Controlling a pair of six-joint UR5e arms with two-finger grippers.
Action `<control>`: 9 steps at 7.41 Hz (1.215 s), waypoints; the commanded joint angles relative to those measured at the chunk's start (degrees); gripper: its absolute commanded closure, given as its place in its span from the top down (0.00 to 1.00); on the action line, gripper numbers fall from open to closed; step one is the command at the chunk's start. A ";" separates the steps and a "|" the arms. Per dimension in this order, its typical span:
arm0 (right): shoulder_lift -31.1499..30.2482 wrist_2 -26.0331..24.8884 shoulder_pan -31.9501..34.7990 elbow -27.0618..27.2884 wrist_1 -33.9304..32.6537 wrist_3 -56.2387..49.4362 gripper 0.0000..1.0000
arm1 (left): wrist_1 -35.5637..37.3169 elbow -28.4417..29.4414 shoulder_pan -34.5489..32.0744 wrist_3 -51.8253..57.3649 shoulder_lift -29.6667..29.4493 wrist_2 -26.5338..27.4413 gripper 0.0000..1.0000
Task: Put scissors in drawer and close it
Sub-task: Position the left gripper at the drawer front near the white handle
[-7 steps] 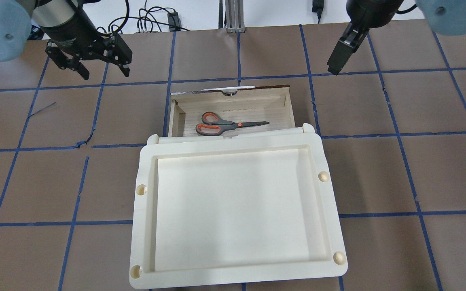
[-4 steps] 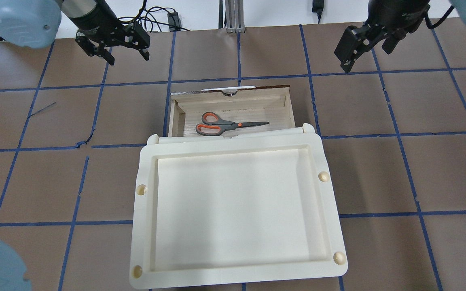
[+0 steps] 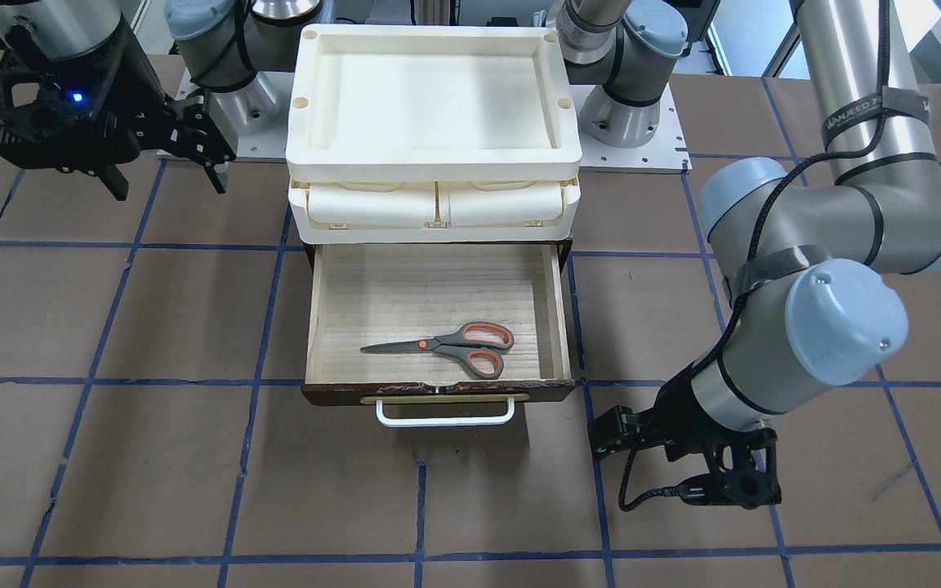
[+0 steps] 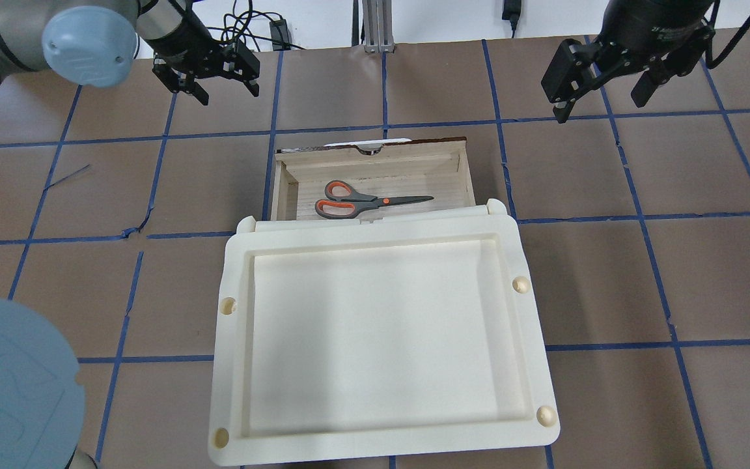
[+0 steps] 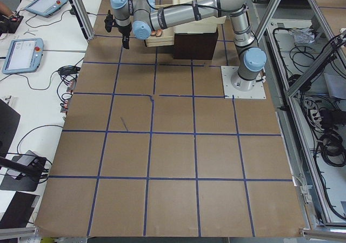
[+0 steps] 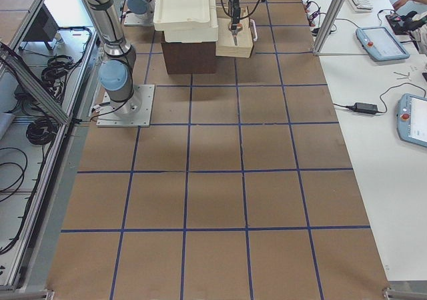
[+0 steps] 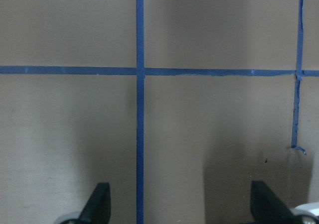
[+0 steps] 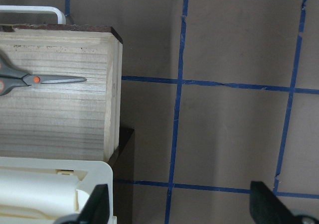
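1. Left gripper (image 4: 228,90) hangs spread and empty over the table (image 4: 609,273), at 10 o'clock from the drawer (image 4: 467,181).
2. Right gripper (image 4: 599,104), likewise spread and empty, sits at 2 o'clock.
3. Scissors (image 4: 362,200) lie inside the open drawer, blades toward 3 o'clock.

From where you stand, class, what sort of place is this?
Probably a robotics lab: a left arm and right arm mounted on a table gridded with blue tape, teach pendants on the side benches.
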 commanded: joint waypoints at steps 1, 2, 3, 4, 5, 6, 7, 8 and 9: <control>0.00 0.55 -0.30 1.31 -0.20 0.81 1.00 | -0.03 -2.02 -2.10 -3.38 -0.53 -0.06 1.00; -0.27 -0.14 -0.39 1.32 -0.11 0.98 1.00 | 0.40 -3.59 -3.24 -3.47 -0.44 -0.06 1.00; -0.44 -0.24 -0.65 1.06 -0.03 0.03 1.00 | 0.23 -4.39 -3.60 -3.99 -0.18 -0.06 1.00; -0.44 -0.15 -0.83 1.14 -0.29 -0.16 1.00 | -1.68 -4.49 -3.60 -4.95 0.60 -0.06 1.00; -0.44 -0.41 -1.00 1.23 -0.38 -0.16 1.00 | -3.96 -4.49 -3.60 -4.87 0.79 -0.06 1.00; -0.44 -1.46 -1.09 1.14 -0.38 -0.16 1.00 | -4.42 -4.49 -3.60 -4.61 0.96 -0.06 1.00; -0.53 -3.21 -0.48 1.23 -1.16 -0.07 1.00 | -4.60 -4.58 -3.60 -4.44 0.96 -0.06 1.00; -0.53 -3.40 -0.65 1.23 -1.17 -0.16 1.00 | -6.08 -4.49 -3.69 -4.52 1.48 -0.06 1.00; -0.53 -3.32 -0.57 1.41 -0.99 -0.07 1.00 | -7.31 -4.66 -3.69 -4.61 1.75 0.03 1.00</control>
